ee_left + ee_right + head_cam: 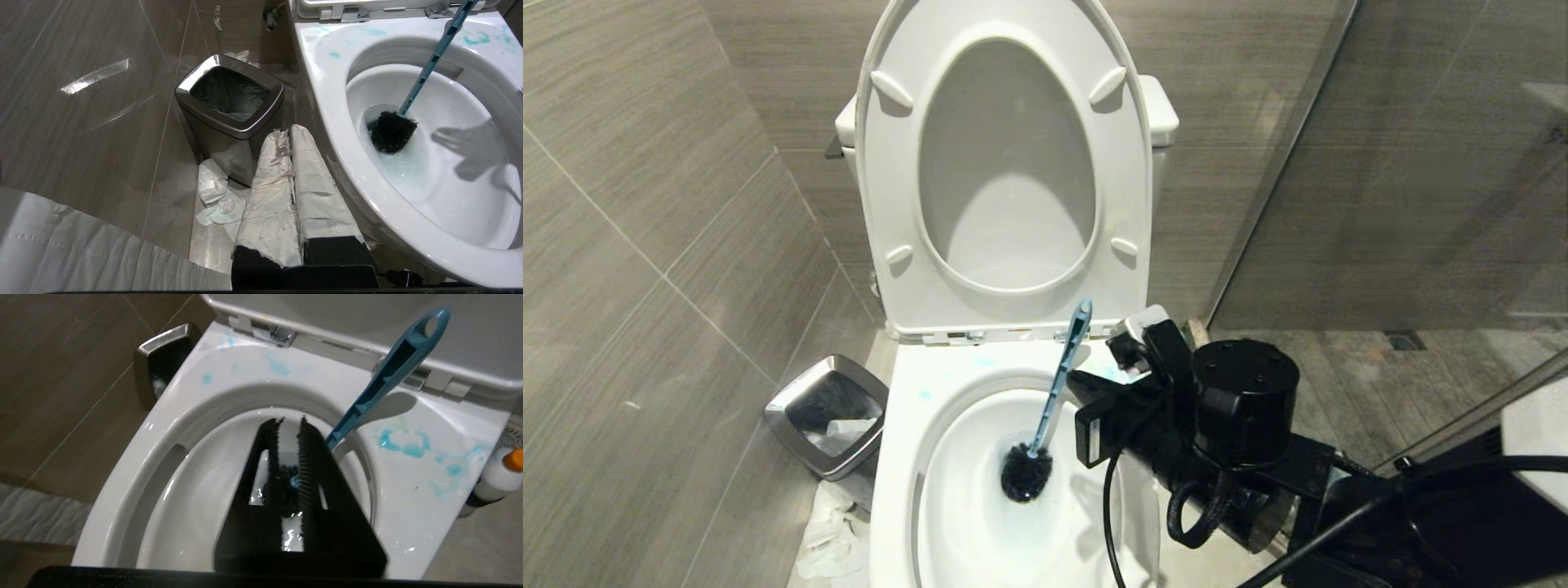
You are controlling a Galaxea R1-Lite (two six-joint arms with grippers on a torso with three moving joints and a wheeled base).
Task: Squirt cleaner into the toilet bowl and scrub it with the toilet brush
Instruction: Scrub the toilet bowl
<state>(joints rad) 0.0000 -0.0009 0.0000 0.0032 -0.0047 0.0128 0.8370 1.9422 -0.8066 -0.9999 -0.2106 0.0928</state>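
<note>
A bathroom, tiled wall to wall

Grey wood-grain tiles point(645, 269) are covering the walls and floor, a white toilet bowl point(907, 457) is standing with its seat point(1005, 163) raised, a small steel bin point(827, 412) is sitting beside it, and a glass shower screen point(1421, 163) is closing off a floor drain point(1405, 340).
</note>
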